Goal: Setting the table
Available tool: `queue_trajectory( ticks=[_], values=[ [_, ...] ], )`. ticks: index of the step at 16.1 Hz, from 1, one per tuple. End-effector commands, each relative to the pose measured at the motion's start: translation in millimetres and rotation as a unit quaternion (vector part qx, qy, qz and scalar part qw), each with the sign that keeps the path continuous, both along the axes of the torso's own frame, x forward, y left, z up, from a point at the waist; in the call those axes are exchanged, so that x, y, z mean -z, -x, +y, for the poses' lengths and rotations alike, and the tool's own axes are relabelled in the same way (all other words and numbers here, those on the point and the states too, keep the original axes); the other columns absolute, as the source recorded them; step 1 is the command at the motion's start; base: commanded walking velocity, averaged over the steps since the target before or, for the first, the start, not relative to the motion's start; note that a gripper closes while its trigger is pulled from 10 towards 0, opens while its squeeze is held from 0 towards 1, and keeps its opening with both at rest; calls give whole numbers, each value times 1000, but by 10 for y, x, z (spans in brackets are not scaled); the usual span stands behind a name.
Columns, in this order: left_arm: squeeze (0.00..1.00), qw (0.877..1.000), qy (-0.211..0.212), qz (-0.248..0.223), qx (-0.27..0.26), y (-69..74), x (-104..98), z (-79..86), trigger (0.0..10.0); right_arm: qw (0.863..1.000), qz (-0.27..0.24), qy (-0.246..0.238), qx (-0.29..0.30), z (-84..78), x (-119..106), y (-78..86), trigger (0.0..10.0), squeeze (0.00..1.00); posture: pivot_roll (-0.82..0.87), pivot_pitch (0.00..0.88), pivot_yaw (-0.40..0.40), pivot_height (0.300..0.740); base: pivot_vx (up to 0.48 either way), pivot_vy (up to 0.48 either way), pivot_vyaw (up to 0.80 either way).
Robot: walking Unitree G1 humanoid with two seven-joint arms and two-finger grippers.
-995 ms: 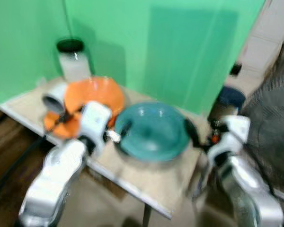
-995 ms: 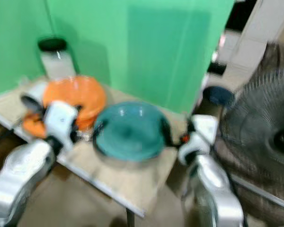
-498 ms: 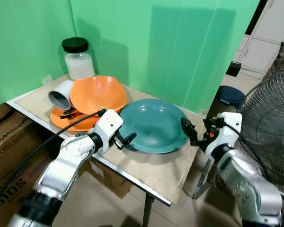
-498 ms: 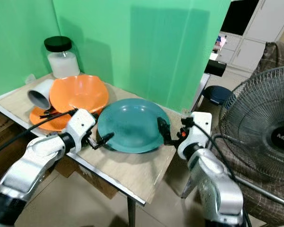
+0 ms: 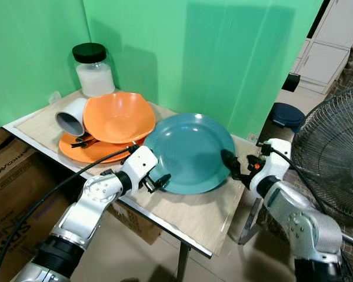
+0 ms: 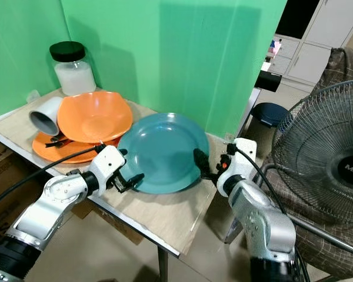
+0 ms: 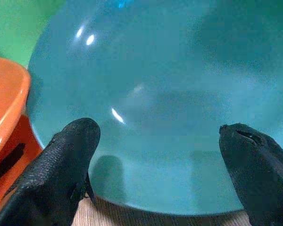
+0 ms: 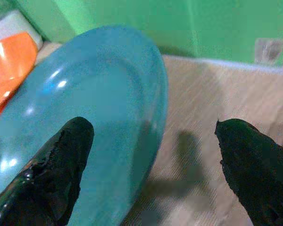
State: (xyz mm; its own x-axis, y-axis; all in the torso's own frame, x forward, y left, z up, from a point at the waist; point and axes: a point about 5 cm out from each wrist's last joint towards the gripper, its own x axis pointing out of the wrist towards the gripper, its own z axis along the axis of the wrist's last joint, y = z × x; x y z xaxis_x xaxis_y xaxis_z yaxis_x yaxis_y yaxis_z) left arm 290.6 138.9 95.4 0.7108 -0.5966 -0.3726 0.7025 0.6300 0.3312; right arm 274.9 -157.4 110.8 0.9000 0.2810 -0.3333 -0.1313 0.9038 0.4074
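Observation:
A teal plate (image 5: 188,150) rests on the wooden table (image 5: 194,211), tilted with its far edge raised and its left rim by the orange dishes. My left gripper (image 5: 157,180) is open at the plate's near-left rim; the left wrist view shows the plate (image 7: 170,89) ahead between the spread fingers (image 7: 61,169). At the plate's right rim my right gripper (image 5: 229,165) is open too. In the right wrist view the rim (image 8: 158,94) lies between the wide-apart fingers (image 8: 61,160).
An orange bowl (image 5: 119,116) sits on an orange plate (image 5: 88,150) with a grey cup (image 5: 70,116) lying on its side. A black-lidded jar (image 5: 94,70) stands behind. Green screen at the back, fan (image 5: 335,141) and blue stool (image 5: 285,117) right, cardboard box (image 5: 6,170) left.
The blurred view has settled. The teal plate now looks tilted up more toward me, and both grippers have moved lower at its left and right rims.

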Motion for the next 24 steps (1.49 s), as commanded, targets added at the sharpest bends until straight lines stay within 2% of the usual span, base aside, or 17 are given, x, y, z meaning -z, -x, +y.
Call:
queue_trajectory(
  ticks=[1, 2, 3, 4, 5, 6, 7, 11, 13, 24],
  values=[
    [0, 1000, -10, 11, 3, 19, 75, 9, 10000, 1000, 22, -19, -6, 2, 26, -9, 10000, 1000, 79, 0, -46, 740, 0, 0, 0],
    [0, 1000, -10, 9, 3, 16, 78, 12, 10000, 999, 29, -30, -12, 21, 38, -8, 10000, 1000, 79, 0, -46, 740, 0, 0, 0],
    [0, 1000, -10, 8, 4, 13, 77, 17, 10000, 999, 33, -31, -21, 46, 47, -3, 10000, 651, 79, 0, -46, 740, 0, 0, 0],
    [0, 1000, -10, 6, 4, 13, 78, 18, 10000, 998, 42, -32, -28, 77, 72, 12, 10000, 0, 80, 0, -48, 740, 0, 0, 0],
    [0, 1000, -9, 5, 5, 12, 71, 17, 10000, 998, 57, -34, -23, 92, 115, 20, 10000, 0, 80, 0, -48, 740, 0, 0, 0],
    [0, 1000, -9, 4, 6, 11, 66, 15, 10000, 997, 65, -37, -16, 94, 135, 21, 8118, 0, 79, 0, -46, 740, 0, 0, 0],
    [0, 1000, -8, 2, 8, 5, 61, 11, 10000, 995, 76, -60, -4, 104, 147, 17, 0, 0, 80, 0, -45, 740, 0, 0, 0],
    [0, 1000, -7, -2, 10, -8, 53, 3, 10000, 991, 65, -118, -12, 156, 97, -1, 0, 0, 79, 0, -44, 740, 0, 0, 0],
    [0, 1000, -6, -4, 10, -17, 46, -4, 10000, 989, 67, -128, -14, 182, 94, -5, 0, 0, 80, 0, -46, 740, 0, 0, 0],
    [0, 1000, -7, -10, 11, -45, 34, -10, 10000, 986, 84, -142, 7, 221, 157, -16, 0, 0, 79, 0, -46, 740, 0, 0, 0]
  ],
)
